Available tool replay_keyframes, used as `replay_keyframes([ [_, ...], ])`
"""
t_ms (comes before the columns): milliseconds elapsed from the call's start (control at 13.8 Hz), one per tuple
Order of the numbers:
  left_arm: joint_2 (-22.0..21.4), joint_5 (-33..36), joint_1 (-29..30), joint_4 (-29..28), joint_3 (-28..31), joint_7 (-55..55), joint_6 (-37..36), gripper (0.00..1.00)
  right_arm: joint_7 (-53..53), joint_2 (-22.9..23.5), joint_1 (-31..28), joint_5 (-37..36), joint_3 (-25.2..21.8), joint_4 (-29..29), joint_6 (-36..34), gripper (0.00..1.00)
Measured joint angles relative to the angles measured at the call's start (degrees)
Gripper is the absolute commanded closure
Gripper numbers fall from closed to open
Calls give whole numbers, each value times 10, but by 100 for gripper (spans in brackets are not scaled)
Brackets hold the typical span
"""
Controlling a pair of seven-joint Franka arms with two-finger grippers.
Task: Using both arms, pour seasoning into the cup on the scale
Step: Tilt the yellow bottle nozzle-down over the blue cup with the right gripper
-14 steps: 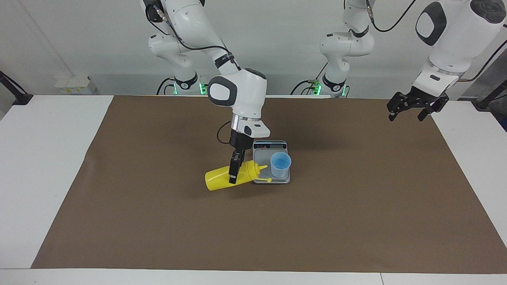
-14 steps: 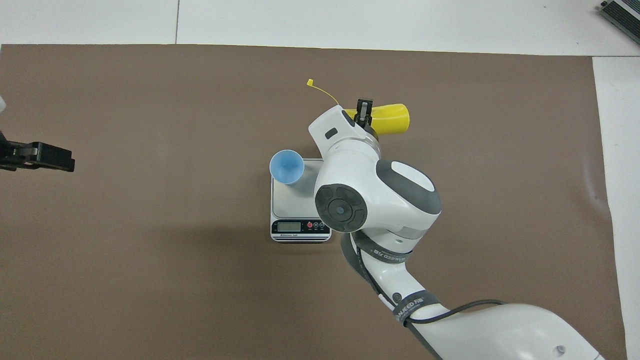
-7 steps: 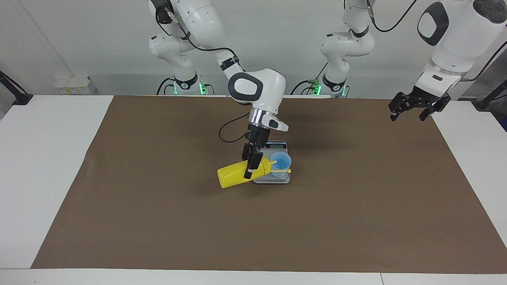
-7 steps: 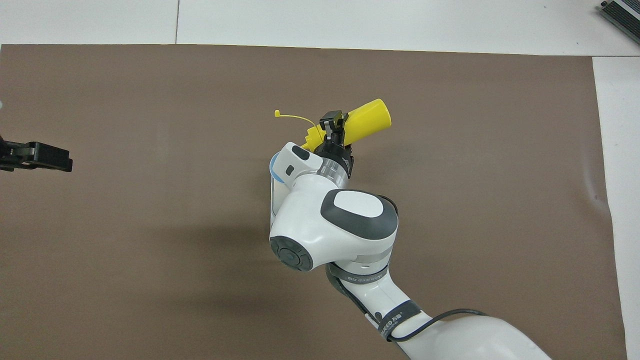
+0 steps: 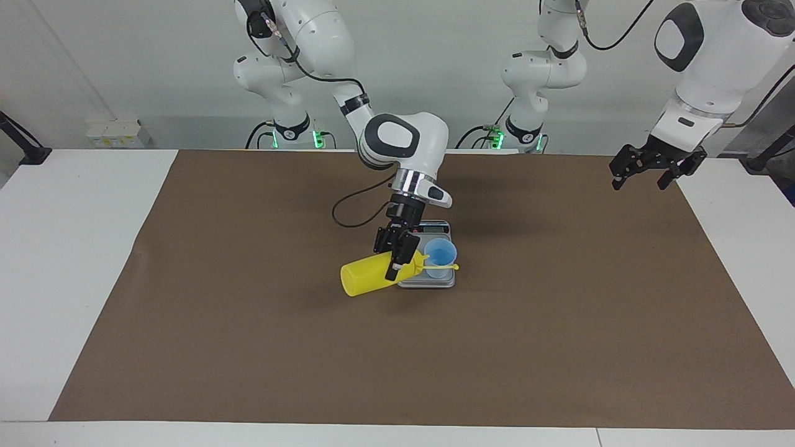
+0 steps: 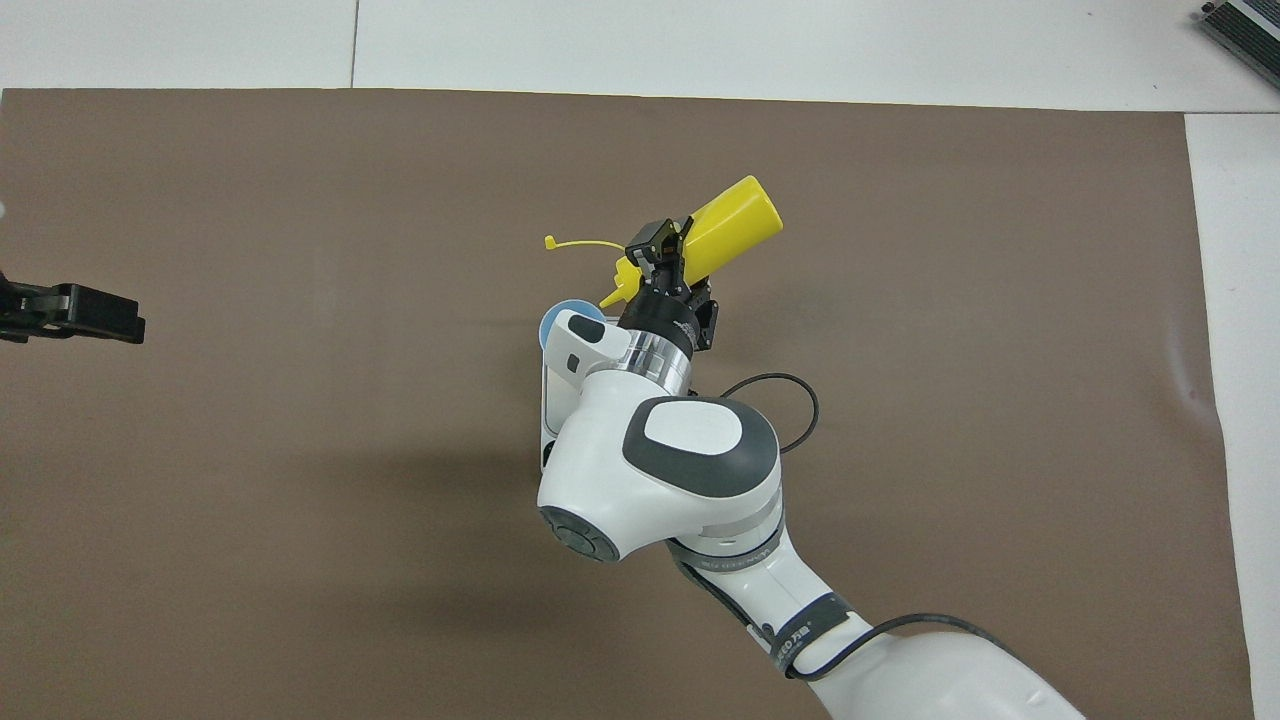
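Right black two-finger gripper (image 5: 396, 257) clamped around bright yellow cylindrical plastic squeeze bottle (image 5: 371, 274), tipped nearly flat so nozzle points into small translucent light-blue plastic cup (image 5: 440, 257) on flat silver-grey kitchen scale (image 5: 428, 280), probably for pouring. Left black two-finger gripper (image 5: 648, 167) spread, idle over mat edge.

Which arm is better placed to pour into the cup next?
Right. The right hand is shut on the yellow bottle, tipped with its nozzle at the cup on the scale. The left hand waits open over the table's edge.
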Motion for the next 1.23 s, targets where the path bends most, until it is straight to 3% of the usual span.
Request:
replay_keyframes([
  [1234, 0, 0, 0, 0, 0, 0, 0, 0, 0, 0, 24, -15, 0, -1, -28, 100],
])
